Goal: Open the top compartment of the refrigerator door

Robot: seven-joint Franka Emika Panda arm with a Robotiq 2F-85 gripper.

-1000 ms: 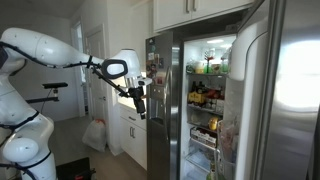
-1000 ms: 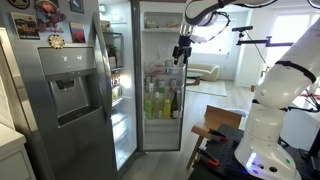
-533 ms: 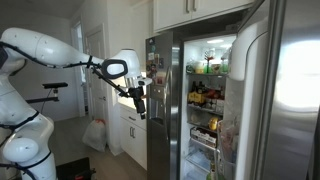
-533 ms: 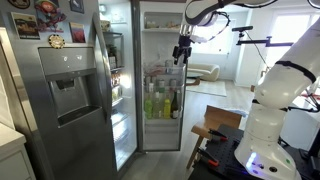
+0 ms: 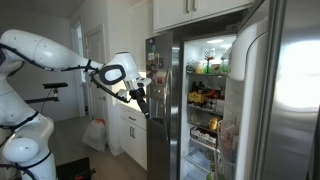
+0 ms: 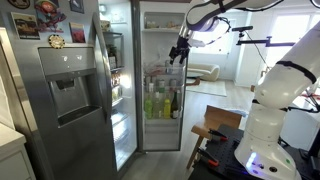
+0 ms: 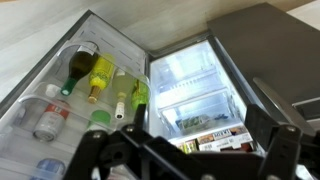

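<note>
Door: refrigerator door [image 5: 162, 130] stands open, so your task looks done.
Tool: tool [image 5: 142, 106] released, empty, just beside the door at its 9 o'clock.

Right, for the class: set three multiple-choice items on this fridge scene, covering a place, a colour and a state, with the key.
1. Where do the green and yellow drink bottles stand?
A on the floor
B in the racks of the open grey stainless-steel refrigerator door
C on top of the refrigerator

2. What colour is the jointed robot arm?
A white
B red
C black

3. How is the refrigerator's shelved interior?
A shut behind both doors
B open and lit
C covered by a cloth

Key: 1 B, the wrist view shows them lined up in the door racks; 2 A, its shells are white in both exterior views; 3 B, bright shelves of food show.
</note>
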